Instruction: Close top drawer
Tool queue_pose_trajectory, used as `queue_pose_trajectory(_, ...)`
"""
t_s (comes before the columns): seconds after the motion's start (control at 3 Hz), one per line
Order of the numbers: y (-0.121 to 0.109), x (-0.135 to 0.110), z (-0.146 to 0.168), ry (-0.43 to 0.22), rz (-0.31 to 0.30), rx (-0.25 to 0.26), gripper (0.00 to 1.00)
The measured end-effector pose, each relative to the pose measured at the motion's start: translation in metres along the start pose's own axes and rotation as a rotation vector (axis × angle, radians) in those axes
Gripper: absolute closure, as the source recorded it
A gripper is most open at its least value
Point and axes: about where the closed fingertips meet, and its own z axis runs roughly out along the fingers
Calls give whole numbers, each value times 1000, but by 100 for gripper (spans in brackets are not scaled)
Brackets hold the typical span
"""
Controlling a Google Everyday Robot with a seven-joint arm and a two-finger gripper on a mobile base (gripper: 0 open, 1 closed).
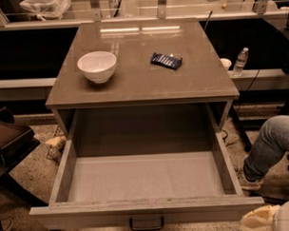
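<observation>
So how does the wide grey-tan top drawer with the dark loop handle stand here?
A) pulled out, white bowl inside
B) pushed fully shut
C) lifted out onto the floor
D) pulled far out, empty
D: the top drawer juts far out with its pale floor bare; the round white bowl sits on the brown cabinet top, and the pale gripper is at the lower right, by the drawer's front corner.
</observation>
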Motion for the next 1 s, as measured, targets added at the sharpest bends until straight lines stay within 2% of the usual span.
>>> queue_pose_trajectory(0.33,17,-1,42,-97,7,-53,100)
queue_pose_trajectory(0.67,18,-22,90,-204,-48,-109,100)
queue_pose_trajectory(1.0,12,-44,116,-252,-98,-134,100)
